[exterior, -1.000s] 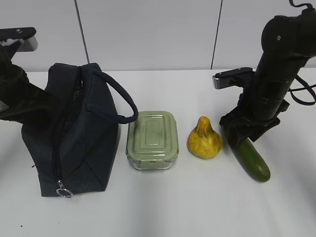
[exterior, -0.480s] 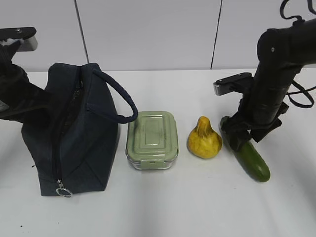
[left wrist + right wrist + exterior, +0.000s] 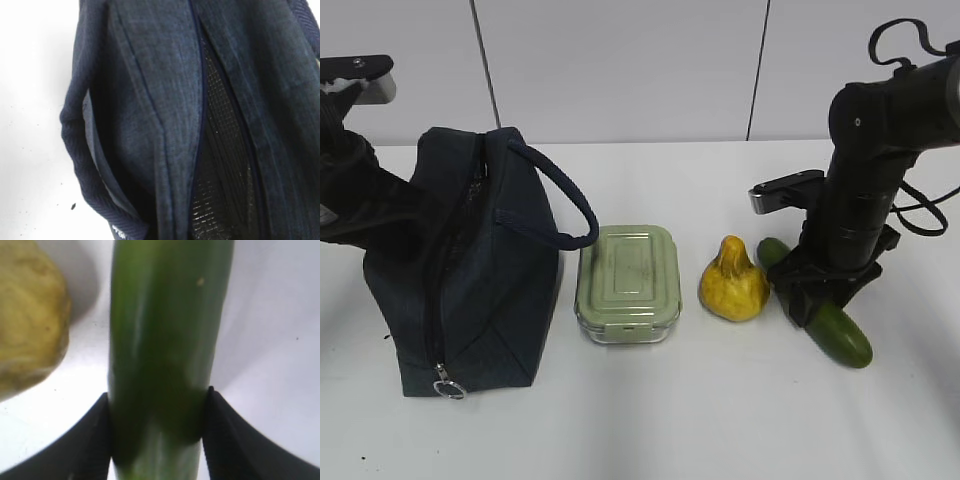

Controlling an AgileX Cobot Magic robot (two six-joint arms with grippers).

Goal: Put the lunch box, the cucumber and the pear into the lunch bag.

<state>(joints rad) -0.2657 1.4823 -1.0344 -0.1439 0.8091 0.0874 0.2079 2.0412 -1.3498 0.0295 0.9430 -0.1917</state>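
Note:
The dark navy lunch bag [image 3: 470, 270] stands at the left with its zipper gaping; it fills the left wrist view [image 3: 150, 100]. My left arm [image 3: 350, 190] is against the bag's far left side, and its fingers are hidden. The sage-lidded lunch box [image 3: 628, 282] sits right of the bag. The yellow pear [image 3: 733, 282] is beside it and shows in the right wrist view [image 3: 27, 325]. My right gripper [image 3: 817, 300] is shut on the middle of the green cucumber [image 3: 845, 340], which lies on the table. Both fingers press the cucumber's sides [image 3: 165, 330] in the right wrist view [image 3: 157, 395].
The white table [image 3: 650, 420] runs to a grey wall at the back. The bag's loop handle [image 3: 570, 215] arches toward the lunch box. The metal ring pull [image 3: 448, 388] hangs at the bag's near end. The pear lies close to the cucumber's left.
My right gripper has moved down and along the cucumber to its middle and closed on it. The cucumber's far end now shows behind the gripper. The left arm and bag have not moved.

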